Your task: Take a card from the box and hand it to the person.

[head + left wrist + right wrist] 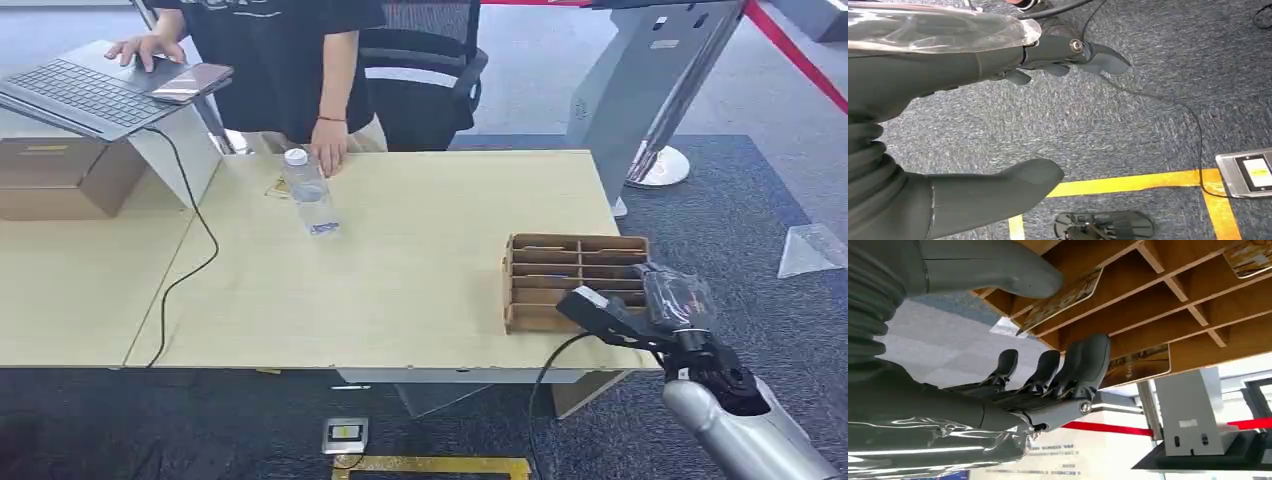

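Note:
The wooden card box (pixel 575 280) with its rows of slots lies at the table's right front edge. My right hand (pixel 610 315) is at its near side, fingers reaching toward the slots. In the right wrist view this hand (pixel 1048 370) is spread: the thumb lies just beside a card (pixel 1063 299) sticking out of a slot, and the fingers (pixel 1088 360) are near another card (pixel 1140 365) a row away. Nothing is pinched. My left hand (pixel 923 75) hangs over the carpet, holding nothing. The person (pixel 280 60) stands at the far side, one hand (pixel 328 155) resting on the table.
A water bottle (pixel 308 195) stands near the person's hand. A laptop (pixel 90 90) on a stand with a phone (pixel 190 82), a cardboard box (pixel 60 175) and a black cable (pixel 200 240) occupy the left. A grey kiosk base (pixel 640 90) stands behind the table's right end.

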